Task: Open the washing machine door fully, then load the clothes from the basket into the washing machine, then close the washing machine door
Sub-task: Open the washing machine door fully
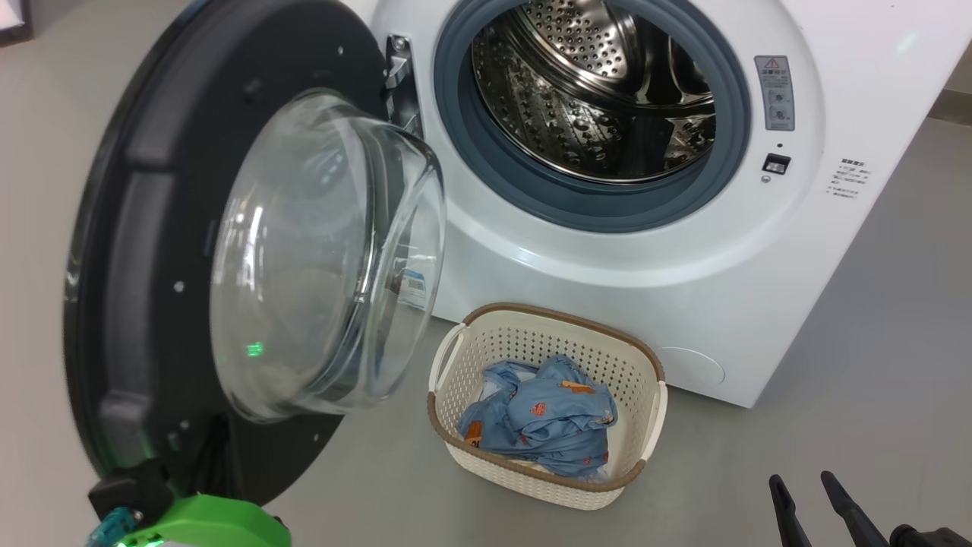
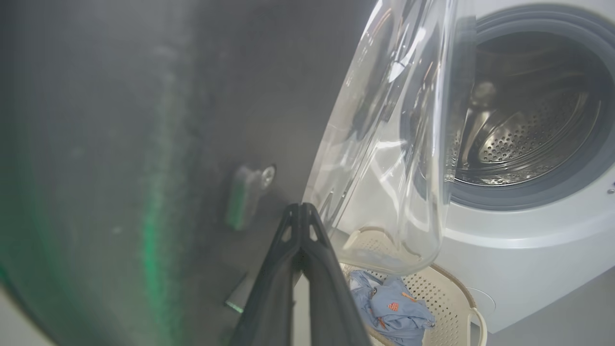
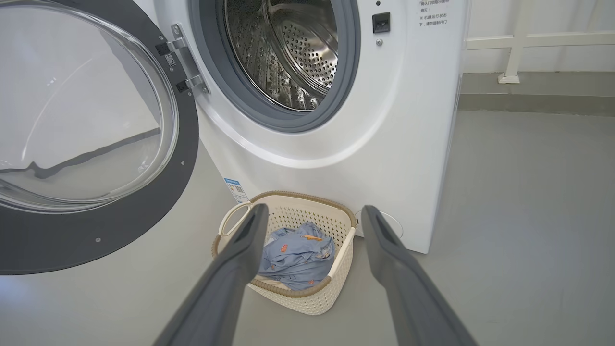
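Our left gripper point(image 2: 301, 214), fingers clenched empty, seems to push the large round glossy black door point(image 1: 144, 251) wide at nine o'clock. Our right gripper point(image 3: 312, 211), fingers spread, faces light blue printed clothes point(image 1: 547, 418) in the cream perforated basket point(image 1: 547, 311), six o'clock under the white washer point(image 1: 645, 266).

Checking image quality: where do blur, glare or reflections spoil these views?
Head view: sharp, with a green glint on the round glossy black door's clear glass bowl window. Left wrist view: the door, close to the lens, is a soft blur with a green streak; the shut left claw is sharper. Right wrist view: crisp; highlights glint on the steel perforated drum, reflections cross the window.
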You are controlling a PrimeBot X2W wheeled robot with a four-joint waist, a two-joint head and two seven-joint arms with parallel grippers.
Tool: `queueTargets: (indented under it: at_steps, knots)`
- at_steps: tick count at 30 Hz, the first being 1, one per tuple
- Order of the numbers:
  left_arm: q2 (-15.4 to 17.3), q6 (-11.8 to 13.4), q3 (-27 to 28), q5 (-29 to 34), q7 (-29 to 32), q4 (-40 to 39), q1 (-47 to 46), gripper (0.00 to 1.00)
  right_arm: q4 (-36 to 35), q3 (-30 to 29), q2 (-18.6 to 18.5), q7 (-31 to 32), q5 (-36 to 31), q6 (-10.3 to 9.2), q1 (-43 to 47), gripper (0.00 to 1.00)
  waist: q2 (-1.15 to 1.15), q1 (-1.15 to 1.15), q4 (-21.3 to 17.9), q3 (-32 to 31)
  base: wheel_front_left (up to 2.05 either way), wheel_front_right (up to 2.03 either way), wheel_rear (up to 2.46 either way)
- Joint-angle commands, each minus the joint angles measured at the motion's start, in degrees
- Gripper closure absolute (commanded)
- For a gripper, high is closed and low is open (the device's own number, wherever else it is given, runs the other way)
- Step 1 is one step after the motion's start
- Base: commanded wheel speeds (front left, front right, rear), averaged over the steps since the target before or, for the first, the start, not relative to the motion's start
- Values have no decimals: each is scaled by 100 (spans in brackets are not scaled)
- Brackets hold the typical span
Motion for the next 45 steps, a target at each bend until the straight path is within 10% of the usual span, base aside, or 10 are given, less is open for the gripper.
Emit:
queueTargets:
  at_steps: [1, 45]
  knots:
    - [220, 78, 357, -26, -94, 1, -340, 100, -110, 159, -148, -69, 42, 9, -130, 0, 0, 0, -39, -21, 0, 0, 0]
    - [460, -198, 2927, 1017, -449, 2281, -1648, 100, -117, 308, -469, -69, 45, 9, -137, 0, 0, 0, -770, 71, 0, 0, 0]
